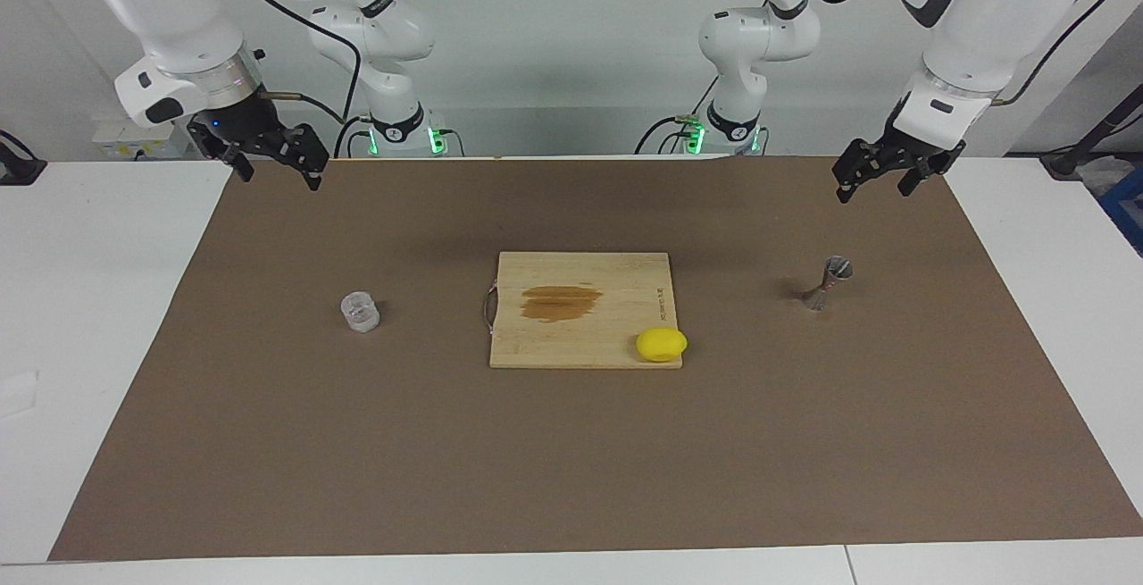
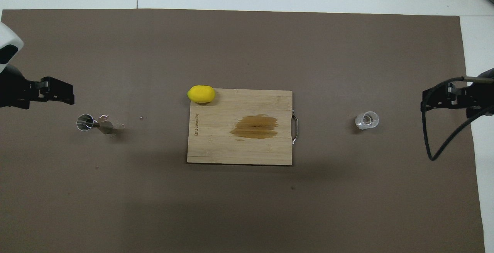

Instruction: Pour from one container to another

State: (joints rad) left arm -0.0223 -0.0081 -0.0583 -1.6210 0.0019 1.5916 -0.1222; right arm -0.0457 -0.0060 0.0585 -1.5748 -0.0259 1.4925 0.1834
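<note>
My right gripper [image 1: 275, 166] hangs in the air over the right part of the brown mat, with its two fingers spread wide and nothing in them. My left gripper [image 1: 880, 179] hangs the same way at the left arm's end, also wide and empty.

The glass cup [image 1: 360, 312] stands upright on the mat at the right arm's end, about as far from me as my right gripper. So my right arm is the nearer one for it, I think. I would need to reach left and down.

The metal jigger [image 1: 828, 282] stands upright at the left arm's end, well apart from the cup. Between them lies a wooden board [image 1: 580, 309] with a yellow lemon [image 1: 662, 344] on its corner.

There is lots of bare mat around the cup.
</note>
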